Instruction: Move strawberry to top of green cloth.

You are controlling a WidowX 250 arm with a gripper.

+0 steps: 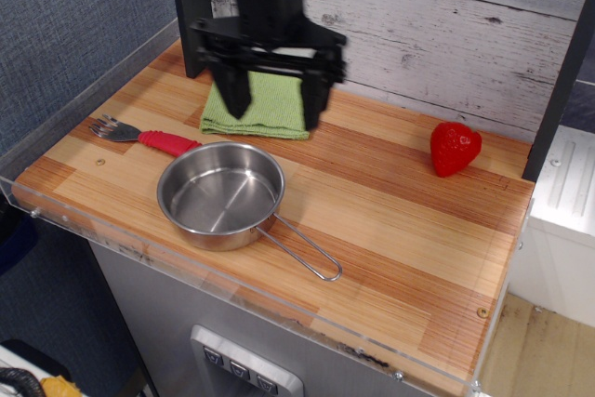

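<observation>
Steel pan (pixel 221 194) sits on wooden counter (pixel 390 220), nothing inside it. Fork (pixel 144 136) lies just left of the pan. Gripper (pixel 274 99) hangs above green cloth (pixel 271 107), fingers spread wide, carrying nothing. Strawberry (pixel 455 147) rests on counter, far right, well apart from cloth.
</observation>
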